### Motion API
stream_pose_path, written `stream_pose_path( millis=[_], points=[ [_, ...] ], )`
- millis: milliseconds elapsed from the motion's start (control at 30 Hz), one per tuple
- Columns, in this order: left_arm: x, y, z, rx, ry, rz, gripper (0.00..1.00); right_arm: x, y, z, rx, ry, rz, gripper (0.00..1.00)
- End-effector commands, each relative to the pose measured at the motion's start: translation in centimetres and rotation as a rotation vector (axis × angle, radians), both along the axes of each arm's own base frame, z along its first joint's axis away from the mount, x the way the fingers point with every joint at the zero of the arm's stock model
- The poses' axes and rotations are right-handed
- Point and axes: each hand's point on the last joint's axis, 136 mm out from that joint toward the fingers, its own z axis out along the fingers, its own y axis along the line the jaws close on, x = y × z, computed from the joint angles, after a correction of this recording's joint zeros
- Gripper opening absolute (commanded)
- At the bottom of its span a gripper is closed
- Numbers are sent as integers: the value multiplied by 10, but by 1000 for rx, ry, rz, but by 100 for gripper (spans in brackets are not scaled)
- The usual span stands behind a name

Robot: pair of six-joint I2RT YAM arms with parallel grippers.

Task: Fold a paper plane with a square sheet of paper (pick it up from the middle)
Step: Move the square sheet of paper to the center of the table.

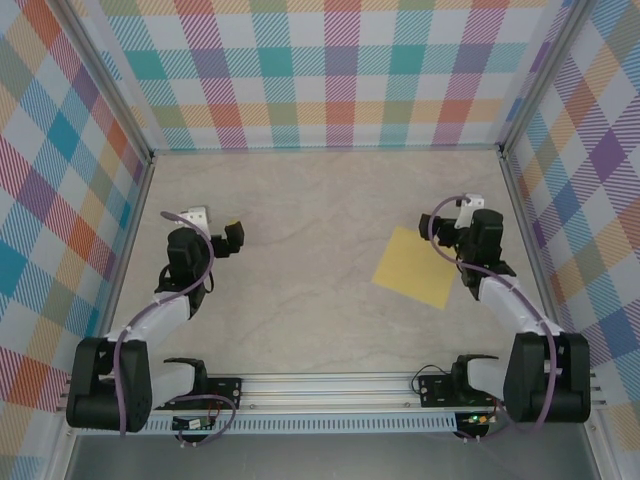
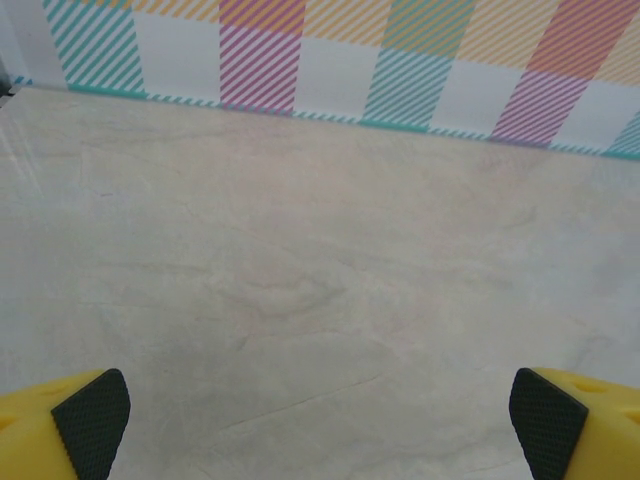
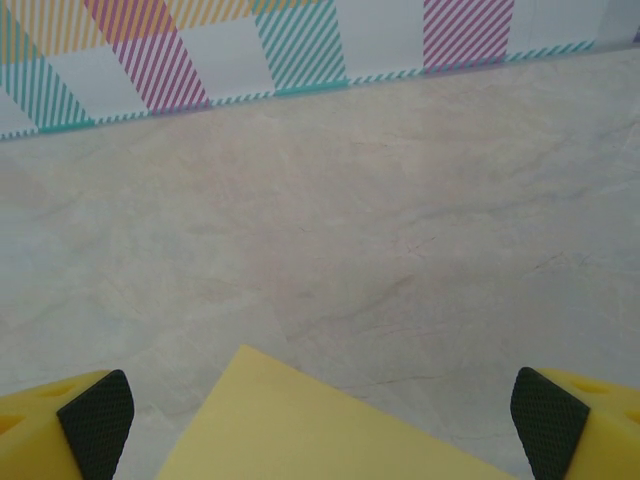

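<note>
The square sheet of paper is plain yellow and lies flat and unfolded on the beige table, right of centre, turned like a diamond. The paper plane is out of view. My right gripper hovers at the sheet's far right corner, open and holding nothing. In the right wrist view a corner of the sheet shows low between the wide-apart yellow fingers of the right gripper. My left gripper stands open over bare table on the left, far from the sheet. The left gripper has only tabletop between its fingers.
Plaid walls enclose the table on the left, back and right. An aluminium rail with both arm bases runs along the near edge. Bare beige tabletop lies between the two grippers.
</note>
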Motion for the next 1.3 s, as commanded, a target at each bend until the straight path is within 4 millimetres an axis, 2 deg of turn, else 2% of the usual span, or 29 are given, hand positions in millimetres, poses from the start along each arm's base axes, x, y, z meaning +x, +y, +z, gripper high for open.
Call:
stream_pose_path(
  millis=[0, 100, 267, 367, 467, 533, 700, 800, 967, 1267],
  points=[
    [-6, -1, 19, -139, 69, 27, 100, -30, 1, -15, 140, 279, -88, 100],
    [-14, 1, 29, -194, 146, 64, 100, -41, 28, -17, 271, 390, 6, 100],
    [-32, -8, 35, -293, 149, 39, 100, -58, 75, -13, 496, 490, 216, 100],
    [-51, -1, 26, -335, 162, 102, 100, -64, 82, -17, 547, 527, 226, 100],
    [-80, 30, 10, -417, 202, 333, 100, -70, 92, -17, 565, 572, 257, 100],
    [-89, 24, 16, -403, 187, 282, 100, -76, 99, -17, 567, 603, 270, 99],
    [-111, 9, 17, -394, 298, 202, 100, -90, 121, -29, 512, 698, 286, 94],
    [-113, -6, 15, -377, 418, 124, 100, -97, 132, -41, 468, 746, 279, 94],
    [-113, -19, 1, -371, 593, 71, 100, -101, 154, -53, 423, 838, 297, 90],
    [-111, -35, -5, -446, 580, 2, 100, -96, 185, -69, 347, 907, 296, 85]
  ],
)
